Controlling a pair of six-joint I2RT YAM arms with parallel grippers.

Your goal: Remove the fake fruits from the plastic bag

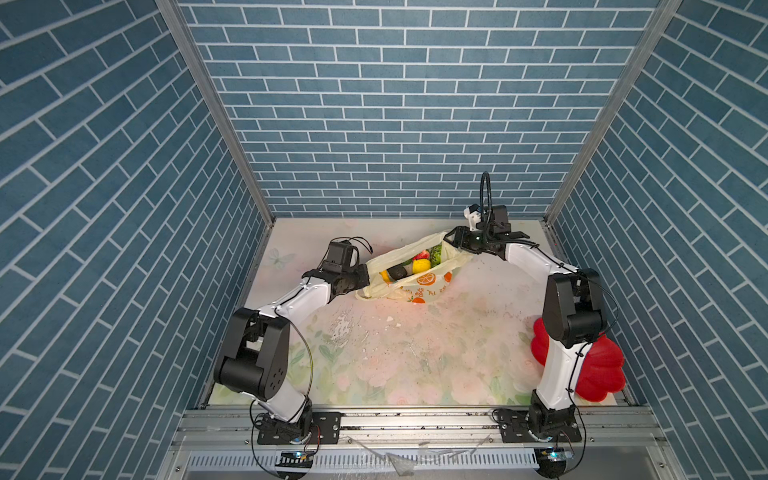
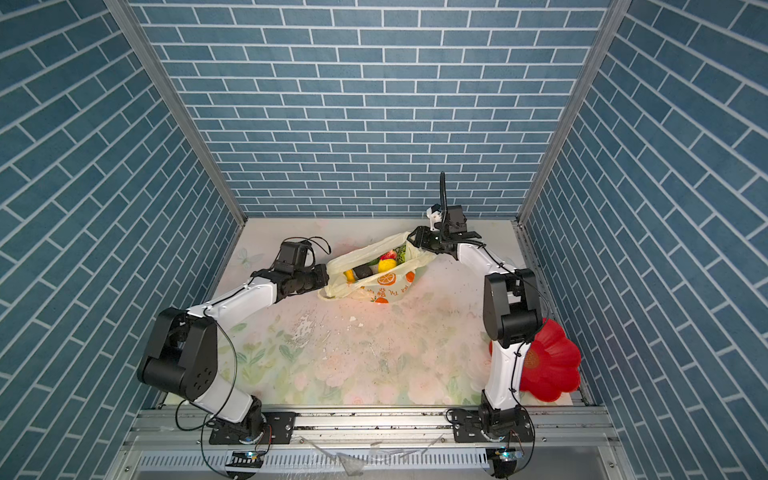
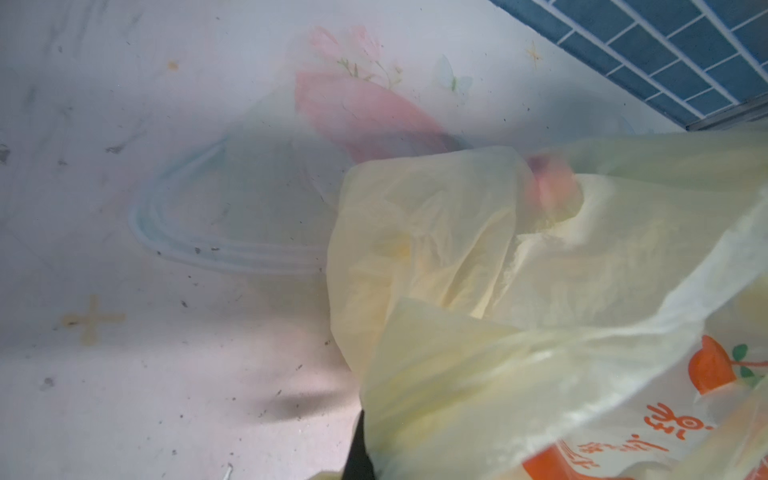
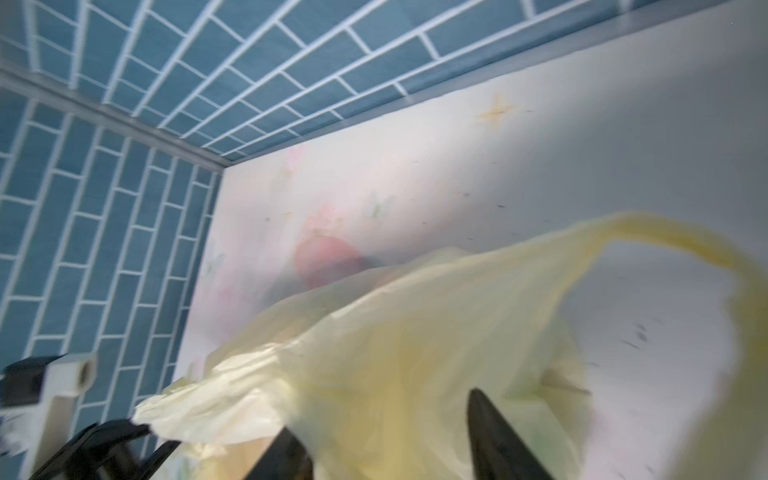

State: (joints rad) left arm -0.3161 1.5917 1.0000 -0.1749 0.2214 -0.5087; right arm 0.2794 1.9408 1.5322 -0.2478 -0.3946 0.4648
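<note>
1. The plastic bag (image 1: 419,286) lies at the back middle of the table (image 1: 415,353), its mouth stretched wide between the two arms and facing up.
2. Inside the bag, in both top views, sit the fake fruits (image 1: 415,264): a red strawberry (image 1: 423,254) beside a green grape bunch (image 1: 435,252), a yellow knobbly ball (image 1: 422,266) just in front of them, a dark brown piece (image 1: 398,272) to the left, and a yellow piece (image 1: 384,275) at the left end. All of them are within the bag's rim.
3. The left claw (image 1: 368,277) is clamped shut on the left end of the bag's rim, and the film pulls straight to it.
4. The right claw (image 1: 449,241) is at the far right end of the rim. In the right wrist view its black fingers (image 4: 490,432) stand apart, with the pale yellow film draped across them; a loop handle (image 4: 673,237) curves away beyond.
5. A red flower-shaped plate (image 2: 548,365) rests at the near right corner, partly behind the right arm and well apart from the bag.
</note>
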